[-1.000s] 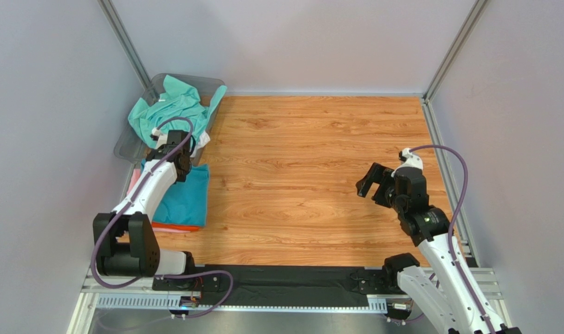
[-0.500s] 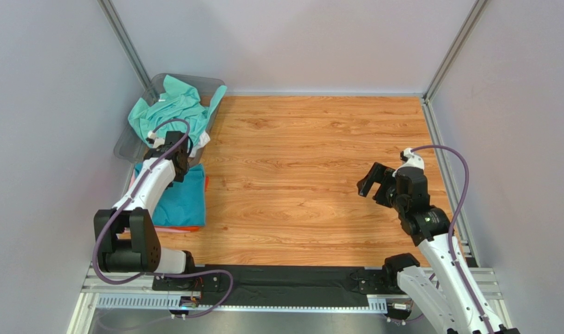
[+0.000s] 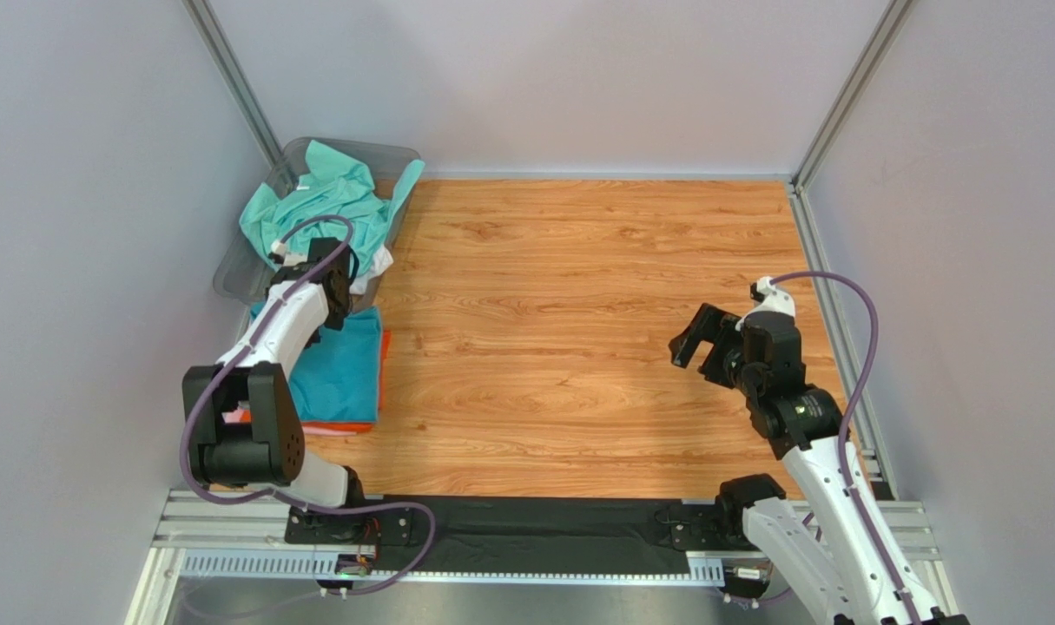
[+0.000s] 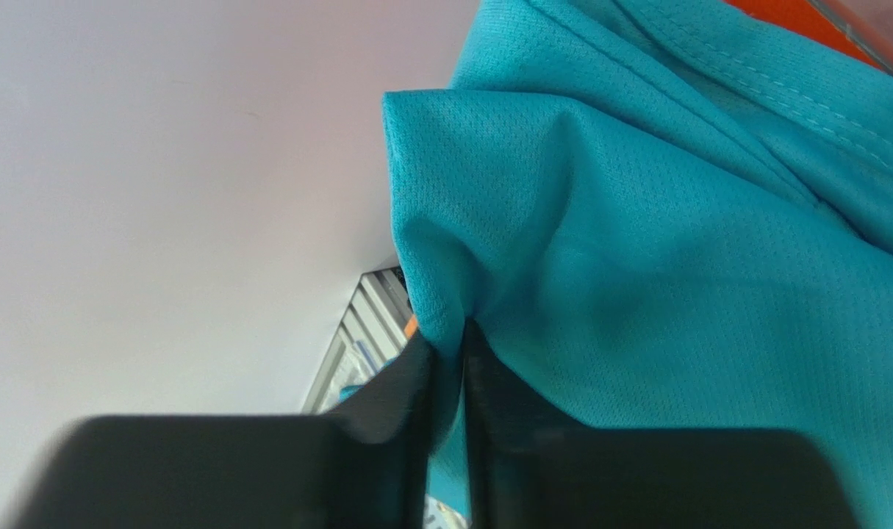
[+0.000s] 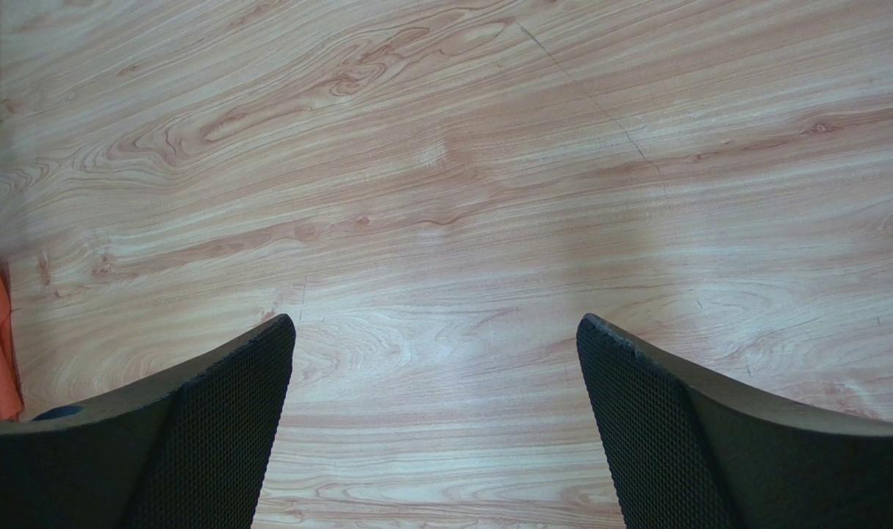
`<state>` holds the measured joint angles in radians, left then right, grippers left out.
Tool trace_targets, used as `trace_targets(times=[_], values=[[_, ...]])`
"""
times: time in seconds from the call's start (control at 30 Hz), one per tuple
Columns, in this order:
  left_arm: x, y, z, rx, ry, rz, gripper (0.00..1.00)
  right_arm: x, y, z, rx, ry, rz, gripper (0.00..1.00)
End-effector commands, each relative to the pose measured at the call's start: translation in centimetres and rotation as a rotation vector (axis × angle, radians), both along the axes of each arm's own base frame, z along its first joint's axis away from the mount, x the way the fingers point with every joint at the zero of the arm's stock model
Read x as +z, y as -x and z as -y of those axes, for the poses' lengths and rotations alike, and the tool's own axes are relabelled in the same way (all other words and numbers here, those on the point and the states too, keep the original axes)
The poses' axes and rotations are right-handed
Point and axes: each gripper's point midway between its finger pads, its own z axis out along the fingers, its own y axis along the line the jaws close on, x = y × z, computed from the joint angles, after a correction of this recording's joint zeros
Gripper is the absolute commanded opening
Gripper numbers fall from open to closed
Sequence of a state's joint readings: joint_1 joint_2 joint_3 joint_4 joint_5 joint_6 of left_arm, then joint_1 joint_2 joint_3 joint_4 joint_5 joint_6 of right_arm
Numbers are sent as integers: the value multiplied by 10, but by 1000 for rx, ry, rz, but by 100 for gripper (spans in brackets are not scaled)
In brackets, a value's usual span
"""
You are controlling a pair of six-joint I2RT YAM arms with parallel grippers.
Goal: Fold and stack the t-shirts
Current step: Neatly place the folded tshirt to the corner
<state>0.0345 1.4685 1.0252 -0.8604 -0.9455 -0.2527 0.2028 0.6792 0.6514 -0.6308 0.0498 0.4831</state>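
A folded teal-blue t-shirt (image 3: 341,369) lies on an orange t-shirt (image 3: 337,425) at the table's left edge, with a pale pink one (image 3: 240,416) showing under them. My left gripper (image 3: 326,302) is shut on a pinch of the teal-blue cloth (image 4: 660,276) at the stack's left edge; its jaws (image 4: 448,347) clamp a fold between them. A mint-green t-shirt (image 3: 313,208) is heaped in the grey bin, with a bit of white cloth (image 3: 380,262) by it. My right gripper (image 3: 697,340) is open and empty above bare wood (image 5: 429,331).
The clear grey plastic bin (image 3: 395,158) stands in the far left corner against the wall. White walls and metal frame posts enclose the wooden table (image 3: 598,300). A black strip runs along the near edge between the arm bases.
My left gripper has moved slightly left with the teal-blue cloth, dragging the shirt a little leftward. The right arm has barely moved.
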Motion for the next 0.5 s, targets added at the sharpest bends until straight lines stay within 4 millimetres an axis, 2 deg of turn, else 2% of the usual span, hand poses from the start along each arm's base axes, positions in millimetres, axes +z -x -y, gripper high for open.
trace_targets(times=[0.0,0.03,0.07,0.17,0.2,0.23,0.27,0.33,0.4,0.43,0.47], values=[[15,-6,-9,79,-34,73,25,6,-4,-1,13,-2,34,100],[24,-6,-12,104,-69,96,35,6,-4,-2,20,-6,35,100],[28,0,-13,124,-87,90,57,6,-3,-3,21,-9,33,100],[44,5,-14,173,-104,154,78,8,-3,-2,23,-7,39,100],[43,3,-10,174,-63,180,85,8,-3,-2,23,-8,41,100],[46,1,-7,171,-35,208,97,8,-3,-3,23,-10,40,100],[52,1,-3,164,3,253,100,8,-3,-3,25,-13,40,100],[50,-8,15,116,151,310,100,8,-3,-4,30,-14,41,100],[62,-19,32,34,269,415,100,9,-1,-9,56,-31,38,100],[60,-26,51,-25,390,452,100,9,-1,-10,59,-31,38,100],[76,-31,61,-73,446,549,100,10,-1,-9,57,-31,39,100]])
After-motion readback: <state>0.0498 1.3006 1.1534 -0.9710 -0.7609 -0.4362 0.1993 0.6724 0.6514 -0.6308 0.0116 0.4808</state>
